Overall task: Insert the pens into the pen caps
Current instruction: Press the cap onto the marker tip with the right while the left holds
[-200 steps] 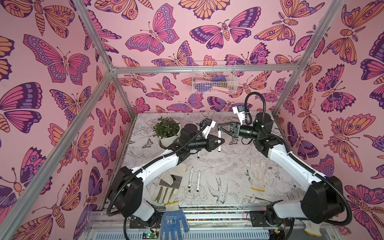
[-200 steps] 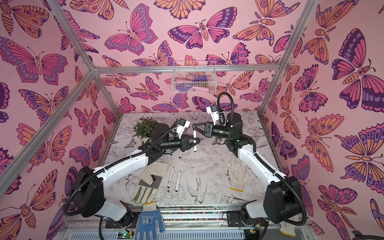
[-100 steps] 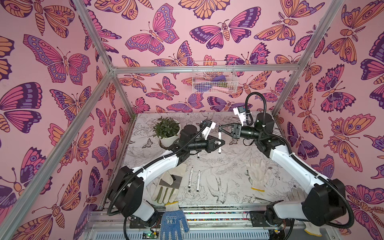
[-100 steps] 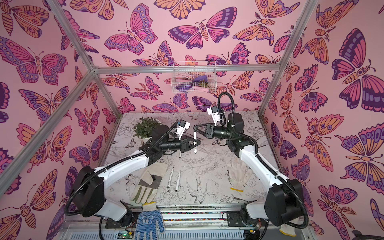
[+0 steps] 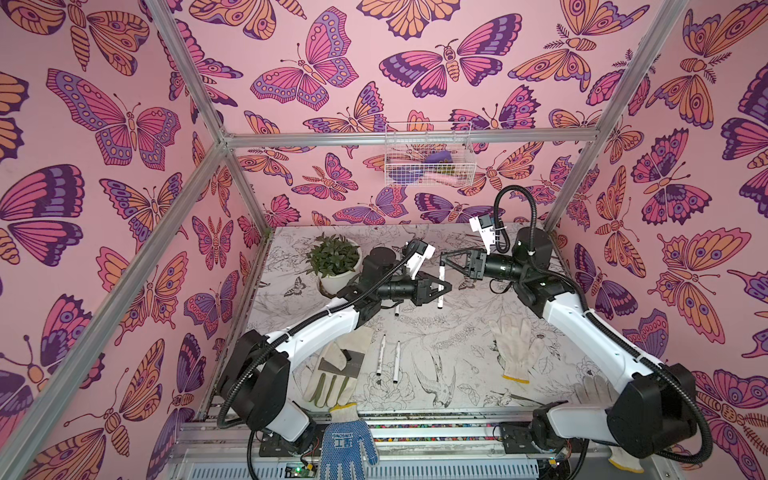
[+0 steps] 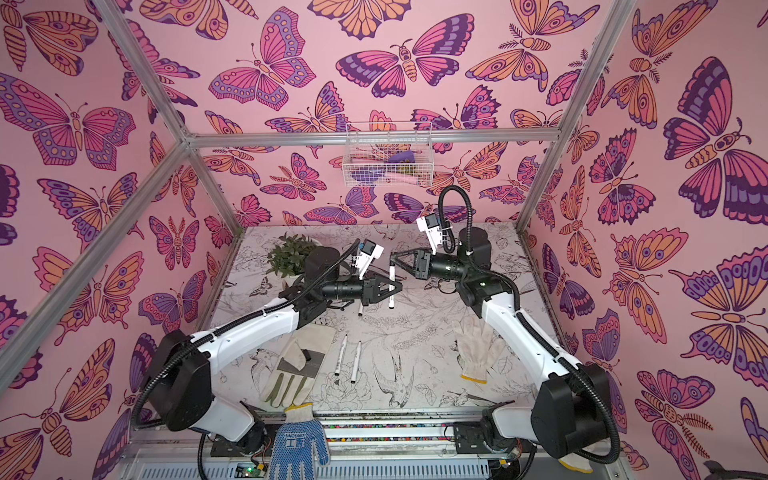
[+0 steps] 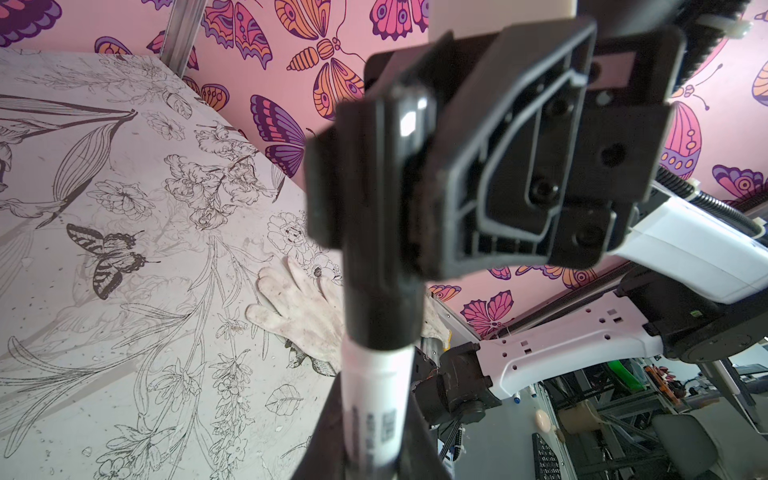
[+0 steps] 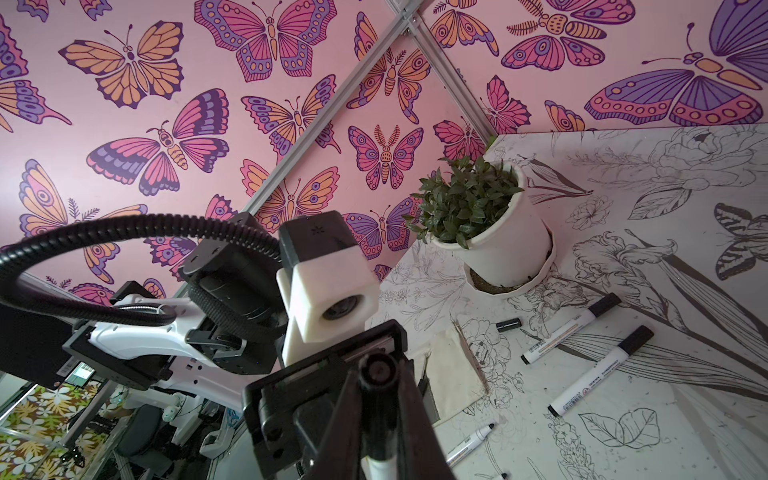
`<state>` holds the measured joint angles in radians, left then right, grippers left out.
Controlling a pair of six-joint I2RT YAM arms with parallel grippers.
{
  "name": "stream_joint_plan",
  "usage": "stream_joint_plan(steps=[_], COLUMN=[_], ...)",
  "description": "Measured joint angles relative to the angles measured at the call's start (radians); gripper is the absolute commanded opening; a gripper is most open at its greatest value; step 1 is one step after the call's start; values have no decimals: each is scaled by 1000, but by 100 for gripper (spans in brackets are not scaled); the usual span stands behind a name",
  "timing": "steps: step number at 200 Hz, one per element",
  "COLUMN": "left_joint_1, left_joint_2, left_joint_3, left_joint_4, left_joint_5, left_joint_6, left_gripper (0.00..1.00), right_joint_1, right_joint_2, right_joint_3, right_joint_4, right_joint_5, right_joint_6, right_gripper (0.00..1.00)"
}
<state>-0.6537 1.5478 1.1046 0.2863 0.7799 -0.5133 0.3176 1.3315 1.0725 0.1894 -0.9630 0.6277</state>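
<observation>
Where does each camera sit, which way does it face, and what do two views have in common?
Both top views: high behind the arms, looking down at the flower-printed white table; white left arm, right arm, left gripper, right gripper show.
Left wrist: on the left arm, looking along its fingers at the white marker pen in its black plastic cap; right gripper beyond.
Right wrist: on the right arm, looking along its fingers at the cap's end; left arm beyond.
Shared: both wrist views show the capped pen.
</observation>
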Motion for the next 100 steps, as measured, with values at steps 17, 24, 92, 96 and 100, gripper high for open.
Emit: stream_joint_plan(steps=[17, 24, 92, 96, 100], left_joint_1=[0, 0, -20, -21, -21], left_joint_2=[6, 6, -6, -7, -7], left_joint_3=[2, 2, 10, 10, 10], left_joint_4=[-31, -48, -191, -194, -198], left_joint_5=[5, 6, -68, -75, -82], left_joint_6=[11, 18, 147, 152, 156], left_gripper=[0, 0, 0, 0, 0], right_joint_1=[0, 0, 75, 82, 87], right_joint_2=[0, 0, -42, -45, -50], right_joint_3=[4, 9, 99, 99, 99], right_joint_4=[-53, -87, -436, -441, -446], right_joint_5=[6, 9, 239, 260, 278], right_joint_6=[-42, -70, -415, -428, -439], right_gripper=[0, 0, 0, 0, 0])
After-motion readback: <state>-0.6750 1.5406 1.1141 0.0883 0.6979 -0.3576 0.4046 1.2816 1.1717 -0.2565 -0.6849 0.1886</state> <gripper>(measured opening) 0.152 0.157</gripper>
